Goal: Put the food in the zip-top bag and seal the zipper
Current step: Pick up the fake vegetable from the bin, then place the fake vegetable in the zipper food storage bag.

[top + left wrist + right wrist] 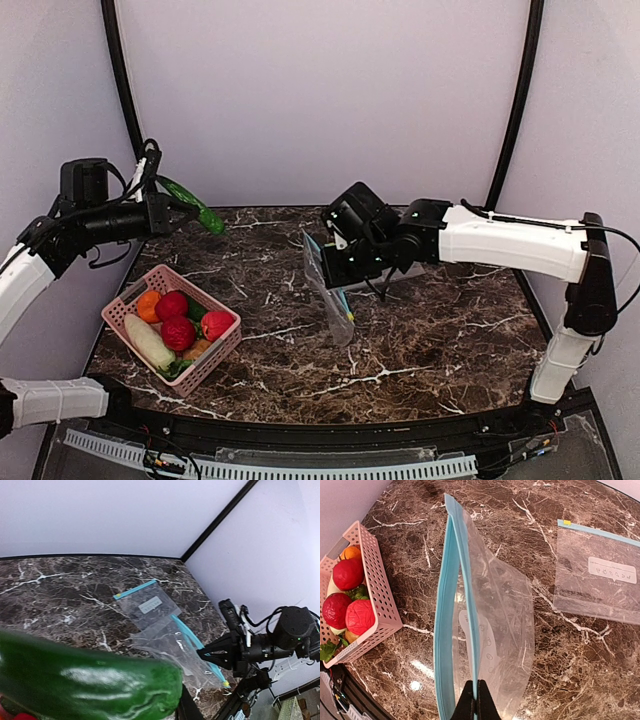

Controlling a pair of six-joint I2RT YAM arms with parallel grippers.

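Nearest me, the pink basket (212,362) sits low beneath the left gripper (160,200), with red, orange and pale toy food (180,332) inside. That gripper is up in the air, pinched on a long green piece (197,210) that sticks out to its right. Opposite, the right gripper (476,700) is clamped tight on the zip-top bag (502,620) at its zipper (444,630), and the bag hangs from its fingers. Beyond that gripper, a second bag (595,575) lies flat on the marble table (430,340).

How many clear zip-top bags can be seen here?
2. One zip-top bag is held upright by the right tool; the second bag lies flat on the table beside it. None seems hidden.
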